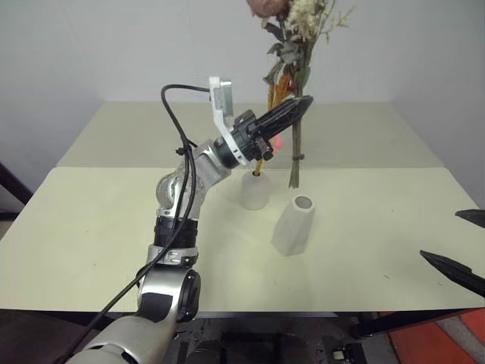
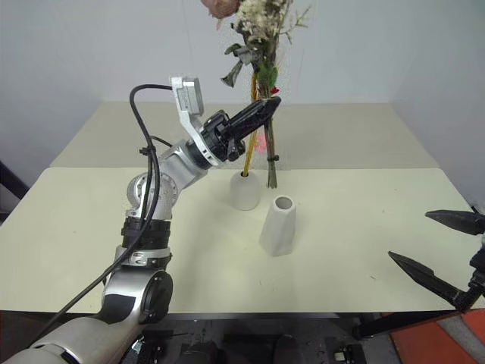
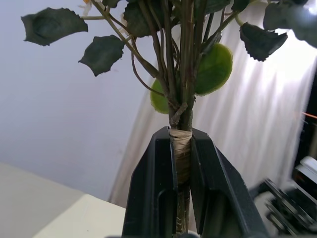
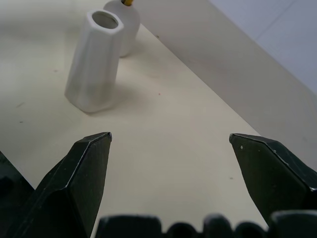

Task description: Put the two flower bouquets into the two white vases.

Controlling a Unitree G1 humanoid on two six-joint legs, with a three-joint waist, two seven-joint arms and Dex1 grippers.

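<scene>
One bunch already stands in the short vase (image 1: pixel 255 189) at frame centre, so the left tool (image 1: pixel 292 110) clamps the bushy bouquet (image 1: pixel 297 91) upright above the tall vase (image 1: pixel 294 225), right tool (image 2: pixel 443 254) wide open.

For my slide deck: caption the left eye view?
Left gripper holds bushy dried bouquet above tall tapered white vase; short white vase already filled.
</scene>
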